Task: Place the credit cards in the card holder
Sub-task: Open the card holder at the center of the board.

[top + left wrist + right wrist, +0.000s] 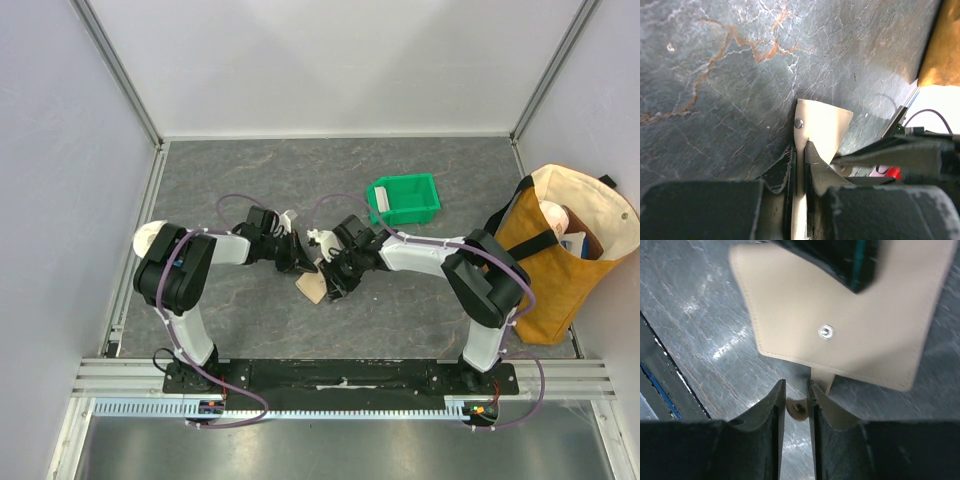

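The tan card holder [312,288] hangs just above the table between both arms. My left gripper [299,264] is shut on one edge of it; the left wrist view shows the card holder [822,127] pinched between the fingers of that gripper [800,147], with a round snap [799,123] just past the tips. My right gripper [796,385] stands narrowly open below the card holder [840,315]. The holder's small strap tab [800,409] lies in the gap without being pinched. No credit cards show in any view.
A green plastic bin [405,200] with a whitish item inside sits behind the right arm. A tan tote bag [560,250] stands at the right edge. Metal frame rails border the dark stone-patterned table [230,180].
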`<control>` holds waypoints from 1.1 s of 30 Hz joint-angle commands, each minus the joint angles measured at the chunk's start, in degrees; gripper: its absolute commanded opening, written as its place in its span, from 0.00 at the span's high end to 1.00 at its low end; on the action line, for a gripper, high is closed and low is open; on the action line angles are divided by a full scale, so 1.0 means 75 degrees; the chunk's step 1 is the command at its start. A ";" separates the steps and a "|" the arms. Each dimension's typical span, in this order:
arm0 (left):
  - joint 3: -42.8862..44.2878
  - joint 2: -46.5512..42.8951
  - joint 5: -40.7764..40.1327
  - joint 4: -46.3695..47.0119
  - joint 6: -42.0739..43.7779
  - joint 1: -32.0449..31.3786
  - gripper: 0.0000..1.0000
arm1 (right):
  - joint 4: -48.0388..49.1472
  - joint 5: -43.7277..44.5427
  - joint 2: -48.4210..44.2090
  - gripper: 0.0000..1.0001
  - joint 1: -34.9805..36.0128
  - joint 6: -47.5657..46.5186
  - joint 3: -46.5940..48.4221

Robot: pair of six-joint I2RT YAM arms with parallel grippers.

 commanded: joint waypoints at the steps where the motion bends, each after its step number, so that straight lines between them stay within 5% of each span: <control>1: -0.0378 -0.0220 -0.0986 0.0083 0.0599 0.0145 0.98 | -0.1842 0.1006 -0.0160 0.64 -0.0380 0.0306 -0.0492; 9: -0.0660 -0.0326 -0.0893 0.0364 0.0329 0.0134 0.98 | -0.2124 0.1333 -0.0197 0.55 -0.0450 0.0529 -0.0551; 13: -0.1081 -0.0758 -0.0893 0.0563 -0.0033 0.0064 0.86 | -0.1808 0.1835 -0.0174 0.56 -0.0544 0.1207 -0.0317; 19: -0.1656 -0.2047 -0.1676 0.0354 -0.0503 -0.0346 0.51 | -0.1526 0.2714 0.0084 0.60 -0.0708 0.1712 0.0012; 25: -0.1493 -0.2775 -0.2766 -0.0385 -0.0351 -0.0616 0.38 | -0.1012 0.2259 -0.0219 0.61 -0.0813 0.1677 -0.0023; 33: -0.0498 -0.2600 -0.2955 -0.0901 0.0152 -0.0616 0.29 | -0.0355 0.1685 -0.0784 0.52 -0.1422 0.2250 0.0269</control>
